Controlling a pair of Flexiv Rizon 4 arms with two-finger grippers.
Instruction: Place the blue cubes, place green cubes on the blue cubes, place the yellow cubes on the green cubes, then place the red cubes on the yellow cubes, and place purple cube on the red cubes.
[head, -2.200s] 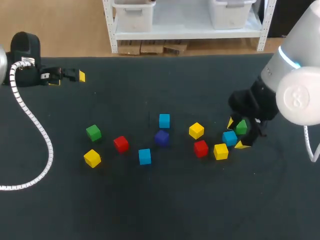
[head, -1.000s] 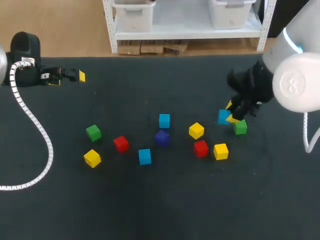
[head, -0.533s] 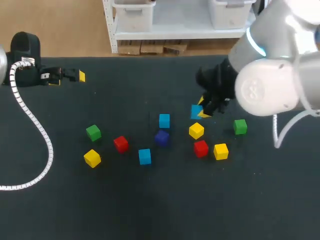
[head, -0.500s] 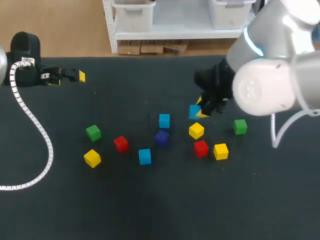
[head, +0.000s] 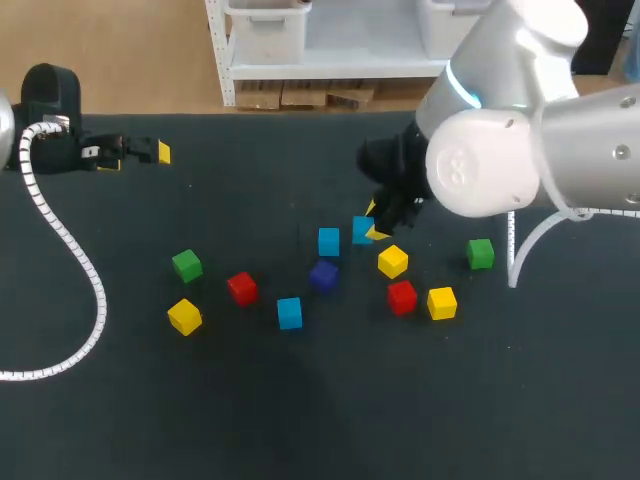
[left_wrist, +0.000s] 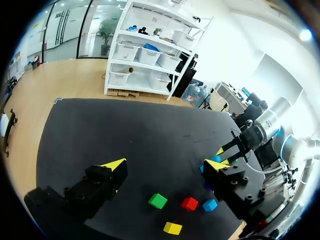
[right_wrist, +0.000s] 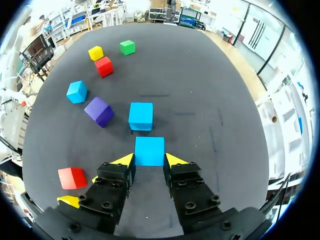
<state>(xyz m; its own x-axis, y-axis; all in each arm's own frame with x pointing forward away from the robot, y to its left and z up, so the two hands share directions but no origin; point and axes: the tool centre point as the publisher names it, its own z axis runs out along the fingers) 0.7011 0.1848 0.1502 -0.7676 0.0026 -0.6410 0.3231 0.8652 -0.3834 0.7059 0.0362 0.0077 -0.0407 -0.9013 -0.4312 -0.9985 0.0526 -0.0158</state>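
Note:
My right gripper is shut on a blue cube, gripped between its yellow tips in the right wrist view. Just ahead of it lies a second blue cube, at the cluster's middle. Nearby lie a purple cube, a third blue cube, red cubes, yellow cubes and green cubes. My left gripper stands open and empty at the far left, well away from the cubes.
All cubes but the held one lie singly on the black mat, none stacked. The left arm's white cable loops over the mat's left side. In the left wrist view the open gripper faces the distant cubes, nearest a green cube.
My right arm has carried the blue cube leftward, from beside the right green cube to just right of the middle blue cube. The left arm has not moved.

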